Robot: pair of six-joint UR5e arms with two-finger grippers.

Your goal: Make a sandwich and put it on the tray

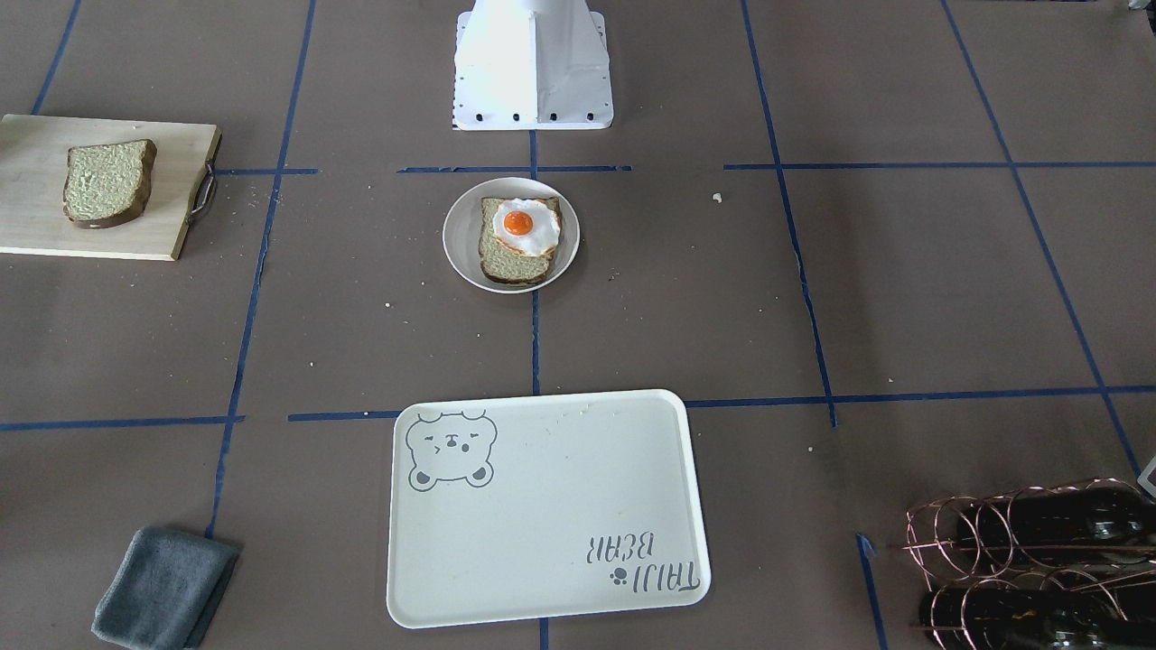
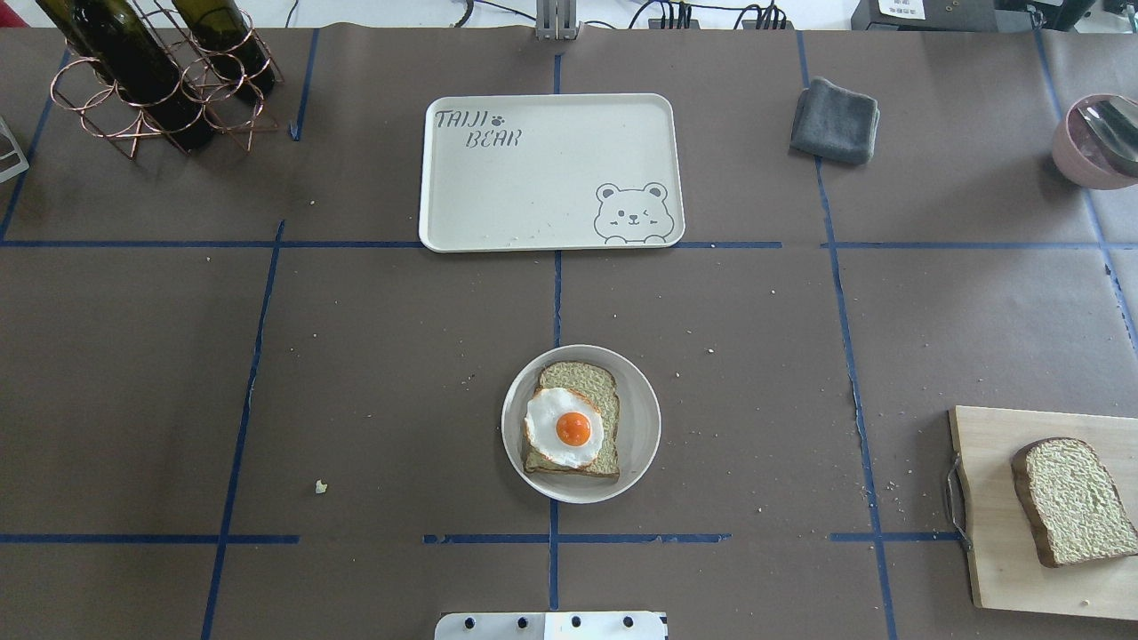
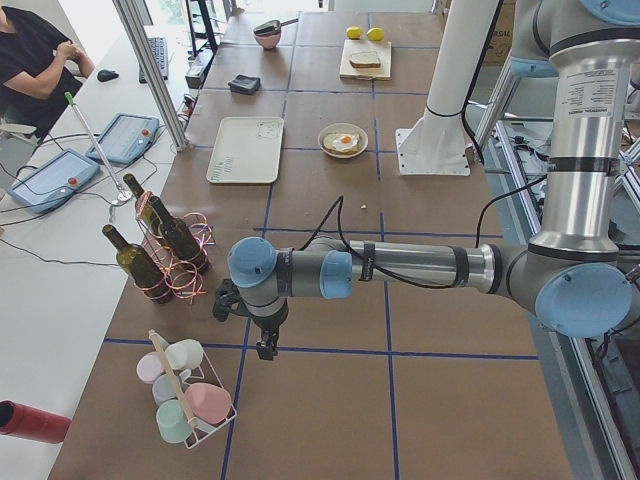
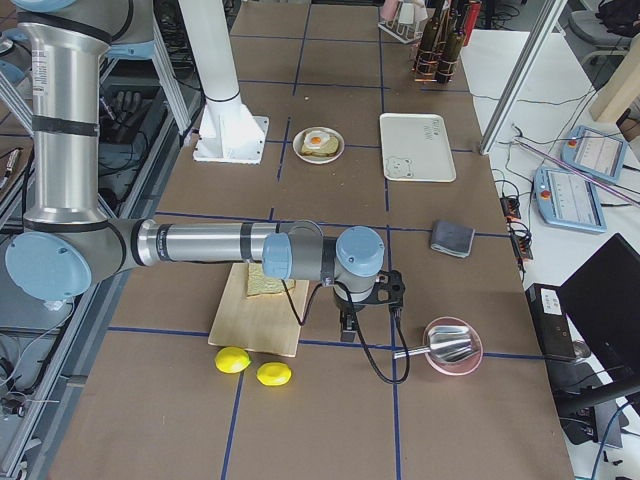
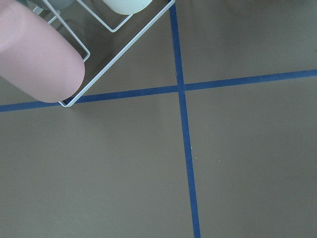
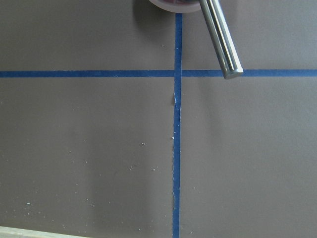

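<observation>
Brown table (image 2: 356,356) | egg (image 2: 564,428) on bread (image 2: 582,378), plate (image 2: 645,418) | second slice (image 2: 1071,498) on board (image 2: 991,533)

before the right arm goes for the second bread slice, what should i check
1. Egg sits on the bottom slice on the plate: ok.
2. Top slice lies on the cutting board with nothing on it: ok.
3. Tray is bare, with room for the sandwich: ok.
4. Right gripper is open: cannot tell, as only the side view shows it.
5. Left gripper is far from the plate, by the cup rack: ok.
</observation>
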